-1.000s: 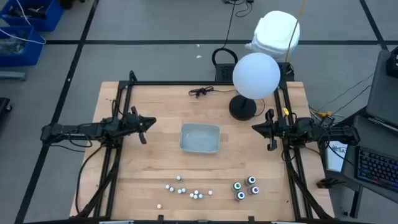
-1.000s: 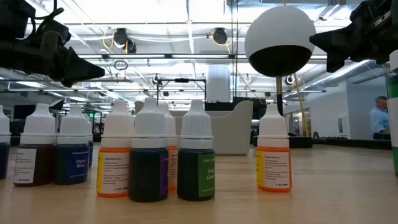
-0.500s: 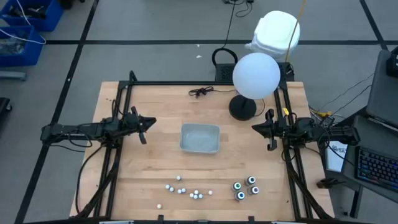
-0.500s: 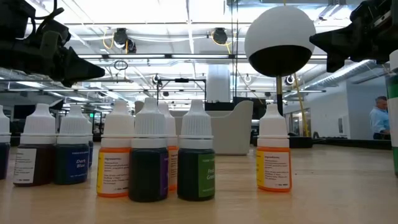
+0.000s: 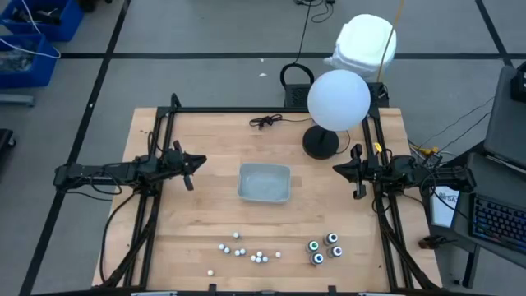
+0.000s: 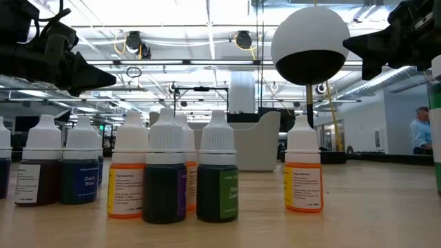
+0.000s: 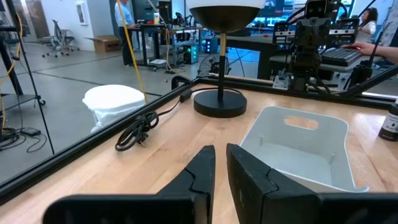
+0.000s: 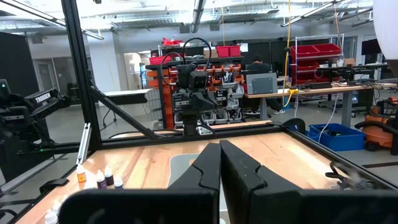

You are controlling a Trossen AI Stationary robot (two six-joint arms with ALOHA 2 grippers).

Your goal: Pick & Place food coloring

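Left gripper (image 5: 191, 164) hovers slightly open and right gripper (image 5: 353, 173) clenched, both empty; only the low view reads the food coloring (image 6: 165, 177) labels.

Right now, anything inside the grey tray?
Nothing shows inside the grey tray: the high view shows a bare floor, and the left wrist view shows bare walls. All food coloring bottles stand on the table nearer the front edge. The near wall hides a strip of floor in the wrist view.

Small bottles' (image 5: 246, 251) labels unreadable from above; tray (image 8: 180, 163) fully visible.
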